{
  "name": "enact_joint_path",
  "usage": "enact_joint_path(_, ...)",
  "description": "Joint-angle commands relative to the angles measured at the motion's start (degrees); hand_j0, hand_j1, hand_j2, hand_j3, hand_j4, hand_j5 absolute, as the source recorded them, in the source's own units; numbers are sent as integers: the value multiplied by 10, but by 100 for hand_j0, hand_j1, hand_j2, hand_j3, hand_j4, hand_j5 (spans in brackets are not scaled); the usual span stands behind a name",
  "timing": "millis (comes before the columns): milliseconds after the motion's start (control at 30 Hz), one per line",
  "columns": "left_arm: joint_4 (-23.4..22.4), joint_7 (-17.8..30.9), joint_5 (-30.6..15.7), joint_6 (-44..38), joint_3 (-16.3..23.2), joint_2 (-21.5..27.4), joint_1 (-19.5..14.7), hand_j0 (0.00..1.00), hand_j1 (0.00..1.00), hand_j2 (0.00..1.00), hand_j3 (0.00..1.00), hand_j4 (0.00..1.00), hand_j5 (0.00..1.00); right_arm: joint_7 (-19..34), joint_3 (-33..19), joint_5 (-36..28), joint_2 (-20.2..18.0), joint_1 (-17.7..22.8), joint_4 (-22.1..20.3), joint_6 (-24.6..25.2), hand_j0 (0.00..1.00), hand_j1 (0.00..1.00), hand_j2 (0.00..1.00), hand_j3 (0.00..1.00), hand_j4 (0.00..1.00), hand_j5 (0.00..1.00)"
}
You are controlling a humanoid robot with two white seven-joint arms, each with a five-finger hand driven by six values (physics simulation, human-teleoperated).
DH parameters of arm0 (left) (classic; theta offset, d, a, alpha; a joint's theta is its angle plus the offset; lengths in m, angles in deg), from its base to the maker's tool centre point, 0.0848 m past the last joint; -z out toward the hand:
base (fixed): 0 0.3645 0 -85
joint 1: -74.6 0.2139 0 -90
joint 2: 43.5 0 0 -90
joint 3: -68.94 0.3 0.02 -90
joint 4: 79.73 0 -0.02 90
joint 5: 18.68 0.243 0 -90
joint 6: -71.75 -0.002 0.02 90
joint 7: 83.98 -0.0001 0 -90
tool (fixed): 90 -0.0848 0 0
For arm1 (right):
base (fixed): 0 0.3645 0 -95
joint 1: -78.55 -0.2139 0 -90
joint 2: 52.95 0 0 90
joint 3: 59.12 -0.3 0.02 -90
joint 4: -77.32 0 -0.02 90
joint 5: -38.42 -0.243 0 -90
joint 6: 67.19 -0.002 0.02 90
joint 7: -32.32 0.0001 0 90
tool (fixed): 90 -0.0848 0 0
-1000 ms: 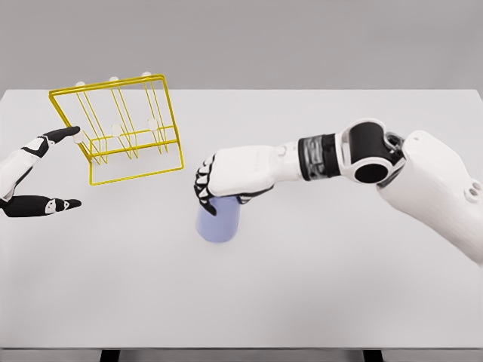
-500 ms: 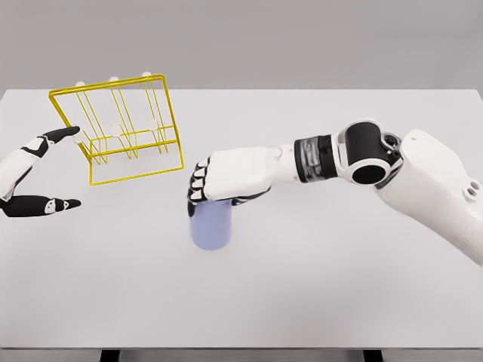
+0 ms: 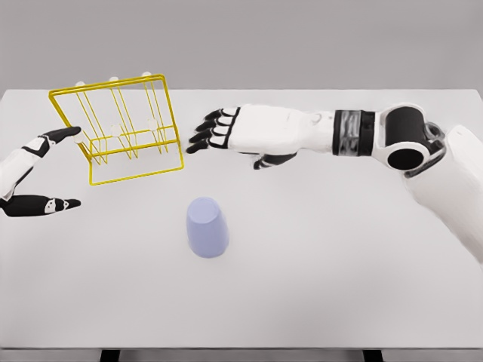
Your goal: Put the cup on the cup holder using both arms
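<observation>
Now cup (image 3: 207, 227) upside down, long axis vertical, on table (image 3: 339, 264).

A single view, taken from the robot's head, looks forward and steeply down onto a white bench (image 3: 317, 286). The bench fills nearly the whole width, its far edge running across the upper quarter and its near edge just above the bottom. Beyond it stands a plain grey wall. The camera sits close enough that both arms enter from the sides: the left hand (image 3: 34, 177) at the left edge, the right hand (image 3: 249, 136) reaching in from the right. No second view shares the scene.
</observation>
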Motion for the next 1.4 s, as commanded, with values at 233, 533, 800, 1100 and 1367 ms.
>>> enact_joint_path(233,19,3,115,0,-61,45,-31,100,100,100,100,100,100,0,-346,-22,-76,209,-54,3,100,100,100,100,100,100)
enact_joint_path(533,34,40,61,0,194,159,-185,100,100,100,100,100,100,0,-411,-22,-90,351,-45,3,100,100,100,100,100,100)
enact_joint_path(800,45,113,15,0,342,168,-330,100,100,100,100,100,100,0,-405,-22,-90,348,-43,3,100,100,100,100,100,100)
enact_joint_path(1100,64,200,-48,0,599,117,-595,100,100,100,100,100,100,0,-404,-21,-91,351,-43,3,100,100,100,100,100,100)
enact_joint_path(1367,63,200,22,0,699,64,-672,100,100,100,100,100,100,0,-405,-21,-100,352,-45,3,100,100,100,100,100,100)
